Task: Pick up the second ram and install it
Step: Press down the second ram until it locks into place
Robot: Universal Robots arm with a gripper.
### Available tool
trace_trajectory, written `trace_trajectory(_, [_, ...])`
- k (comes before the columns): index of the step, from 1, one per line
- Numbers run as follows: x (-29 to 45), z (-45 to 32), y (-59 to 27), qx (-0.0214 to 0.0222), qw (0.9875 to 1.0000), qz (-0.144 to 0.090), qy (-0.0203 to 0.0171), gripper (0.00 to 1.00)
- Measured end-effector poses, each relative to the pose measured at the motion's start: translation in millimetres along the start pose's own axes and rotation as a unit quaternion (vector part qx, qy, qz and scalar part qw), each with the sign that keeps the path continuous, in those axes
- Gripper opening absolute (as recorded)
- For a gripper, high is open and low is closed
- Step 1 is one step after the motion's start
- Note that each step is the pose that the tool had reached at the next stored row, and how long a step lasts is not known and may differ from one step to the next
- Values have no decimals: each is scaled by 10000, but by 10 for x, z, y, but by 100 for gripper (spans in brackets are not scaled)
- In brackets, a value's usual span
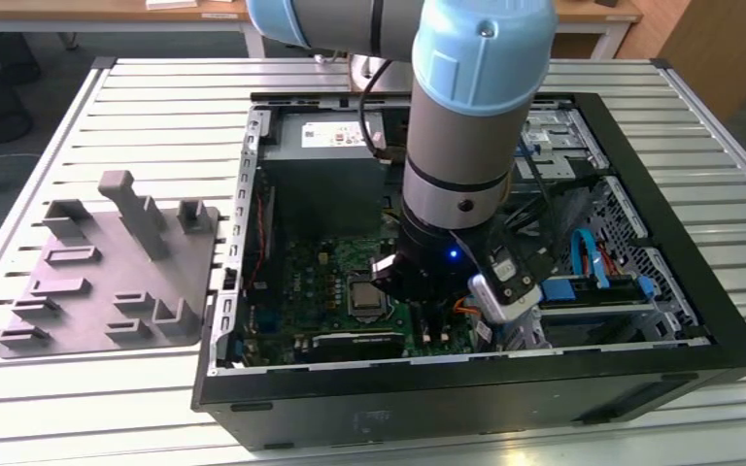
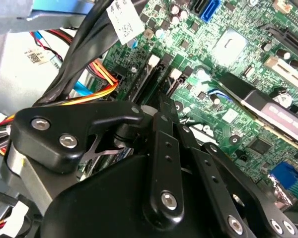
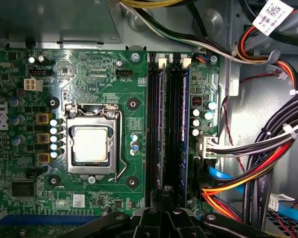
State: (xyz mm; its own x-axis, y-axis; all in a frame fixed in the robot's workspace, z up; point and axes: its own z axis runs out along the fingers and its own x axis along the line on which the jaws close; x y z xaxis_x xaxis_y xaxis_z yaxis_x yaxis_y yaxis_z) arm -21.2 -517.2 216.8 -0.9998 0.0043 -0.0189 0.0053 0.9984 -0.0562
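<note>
In the exterior view my gripper point(image 1: 410, 289) is down inside the open computer case, over the green board point(image 1: 302, 291). The second ram point(image 3: 160, 124) is a slim dark strip standing in a memory socket beside the processor socket point(image 3: 91, 145). It also appears in the second wrist view point(image 2: 167, 85). My gripper point(image 3: 166, 192) point(image 2: 162, 102) is shut, with its tips together at one end of that strip. I cannot tell whether they pinch it or only touch it. Another dark strip point(image 3: 186, 124) stands in a socket nearer the cables.
Bundled black, orange and blue cables point(image 3: 268, 163) crowd the side of the sockets away from the processor. A grey plastic tray point(image 1: 101, 282) with upright ribs lies outside the case at the exterior view's left. The case walls point(image 1: 477, 388) ring the board.
</note>
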Motion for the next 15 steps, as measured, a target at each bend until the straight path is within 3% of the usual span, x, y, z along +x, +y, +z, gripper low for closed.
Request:
trace_trajectory(3, [0,-7,0,-5,10000,0,-1,10])
trace_trajectory(6, [-5,-106,-5,-1,10000,0,-1,10])
trace_trajectory(8, [-6,-133,23,-2,10000,0,-1,10])
trace_trajectory(15, [-3,-153,334,-1,10000,0,-1,10])
